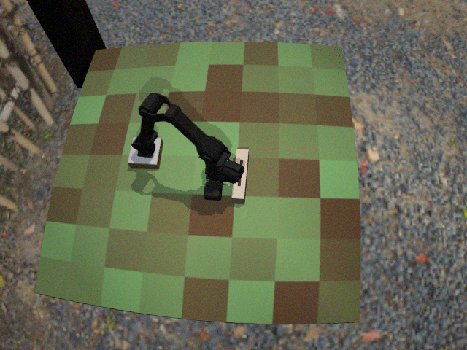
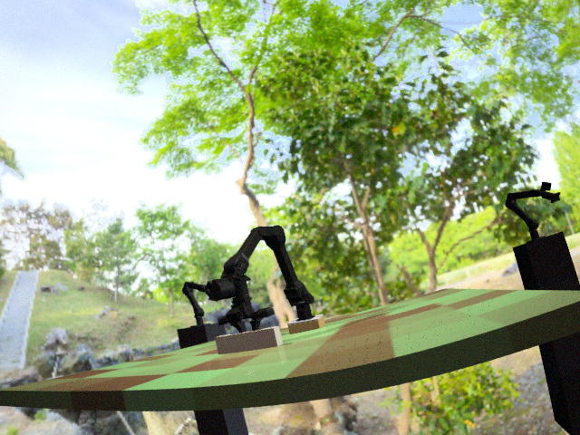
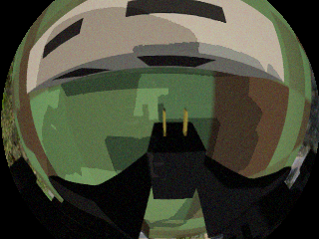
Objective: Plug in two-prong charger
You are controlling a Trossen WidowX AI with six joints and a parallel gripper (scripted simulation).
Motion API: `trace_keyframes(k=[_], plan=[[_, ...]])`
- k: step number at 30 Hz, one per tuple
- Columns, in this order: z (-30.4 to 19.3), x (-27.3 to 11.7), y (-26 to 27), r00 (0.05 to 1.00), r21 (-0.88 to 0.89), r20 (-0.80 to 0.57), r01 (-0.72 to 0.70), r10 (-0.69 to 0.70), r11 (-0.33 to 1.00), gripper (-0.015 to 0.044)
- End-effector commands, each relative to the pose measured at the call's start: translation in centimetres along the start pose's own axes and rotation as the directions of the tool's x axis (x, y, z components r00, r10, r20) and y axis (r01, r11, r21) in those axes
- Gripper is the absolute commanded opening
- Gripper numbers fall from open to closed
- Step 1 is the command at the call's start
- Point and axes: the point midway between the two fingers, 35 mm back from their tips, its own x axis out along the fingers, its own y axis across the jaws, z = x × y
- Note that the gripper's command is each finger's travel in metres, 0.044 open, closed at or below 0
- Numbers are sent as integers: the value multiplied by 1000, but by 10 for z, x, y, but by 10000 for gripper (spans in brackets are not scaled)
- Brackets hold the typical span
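The charger is a black block with two gold prongs, pointing toward the upper part of the wrist view. My gripper is shut on its sides; in the top view the fingers are hidden under the arm. The pale power strip lies just beyond the prongs, on the side away from the arm's base. Its top has dark slots, and its near side shows two dark patches. The prongs appear apart from the strip, with green tabletop visible around them. In the top view the wrist partly covers the strip.
The checkered green and brown table carries the arm's pale base block. A black pillar stands beyond the table's upper left corner. Two more small black arms stand on dark blocks in the background of the exterior view.
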Motion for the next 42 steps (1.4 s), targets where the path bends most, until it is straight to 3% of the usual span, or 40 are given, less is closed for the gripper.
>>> trace_keyframes(k=[1,42], plan=[[7,0,0,1000,11,1,-4,4,1000,0],[21,-1,1,1000,26,2,-5,5,1000,0]])
